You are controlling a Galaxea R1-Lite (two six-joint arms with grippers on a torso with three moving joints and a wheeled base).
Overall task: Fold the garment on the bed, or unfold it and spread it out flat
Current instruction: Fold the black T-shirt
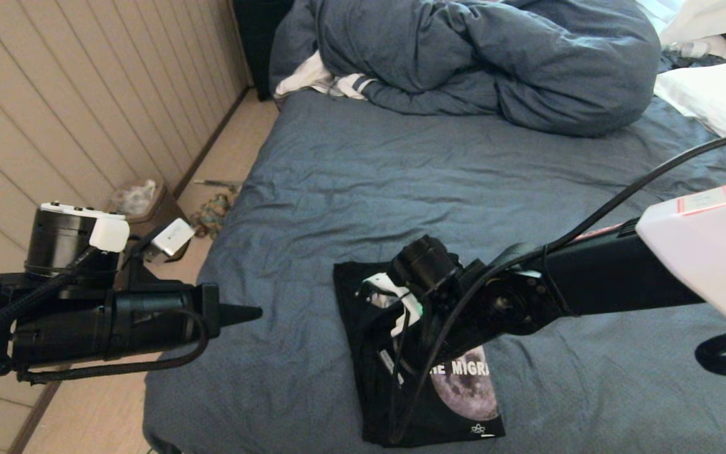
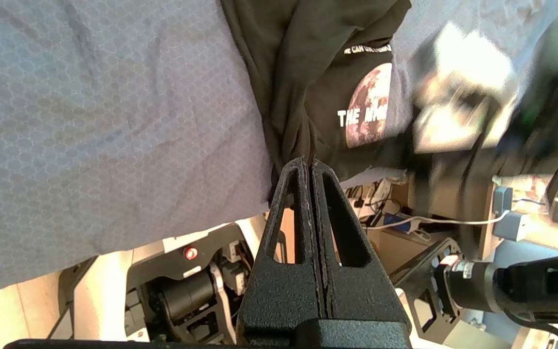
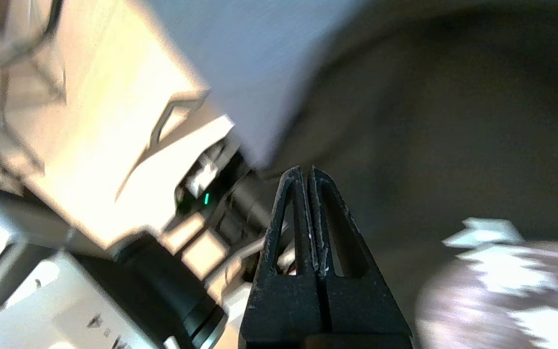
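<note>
The garment point(image 1: 457, 403) is a black T-shirt lying folded into a rectangle near the front of the bed point(image 1: 401, 176), with a moon print and white lettering facing up. My right arm reaches in from the right, its wrist over the garment's far half. In the right wrist view the right gripper point(image 3: 306, 169) is shut with nothing between its fingers, close above the black fabric point(image 3: 453, 121). My left gripper point(image 1: 256, 312) is shut and empty. It hovers over the bed's left edge, pointing at the garment point(image 2: 317, 72) from a short way off.
A bunched blue-grey duvet point(image 1: 495, 57) fills the far end of the bed, with a white-and-striped cloth point(image 1: 319, 79) at its left and a white pillow point(image 1: 722, 94) at the right. The floor and a small bin point(image 1: 136, 198) lie left of the bed, beside a panelled wall.
</note>
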